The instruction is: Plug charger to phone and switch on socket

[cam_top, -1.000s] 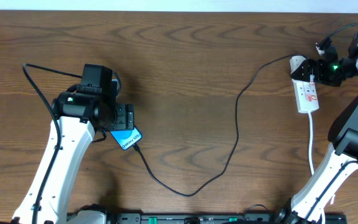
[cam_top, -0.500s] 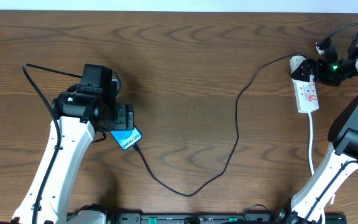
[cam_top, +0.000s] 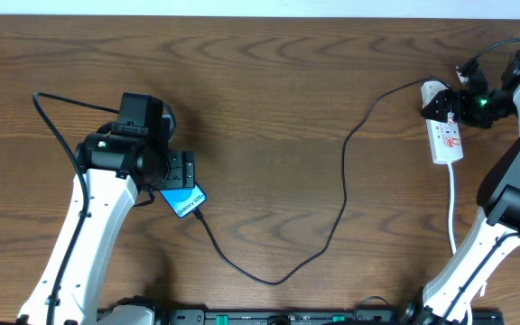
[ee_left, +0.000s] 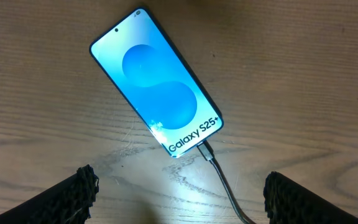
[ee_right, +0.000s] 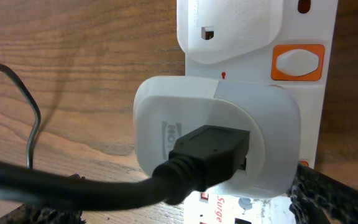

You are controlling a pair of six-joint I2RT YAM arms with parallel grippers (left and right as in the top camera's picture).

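The phone [cam_top: 185,200] lies face up on the wooden table, its blue screen [ee_left: 157,84] showing "Galaxy S25+". The charger, a thin black cable [cam_top: 344,181], is plugged into the phone's lower end [ee_left: 205,149]. It runs across the table to a white adapter [ee_right: 166,106] seated in the socket. The socket is a white power strip [cam_top: 447,140] with an orange switch [ee_right: 298,62] beside the adapter. My left gripper [ee_left: 179,186] hovers open well above the phone. My right gripper [ee_right: 185,205] is open over the strip's far end, with its fingers either side of the adapter.
The strip's white cord [cam_top: 452,203] runs toward the front edge by the right arm's base. The black cable loops low across the table's middle [cam_top: 269,275]. A thin black wire [cam_top: 57,135] trails beside the left arm.
My right gripper has lowered slightly over the strip's end. The left arm, phone and cable have not moved.
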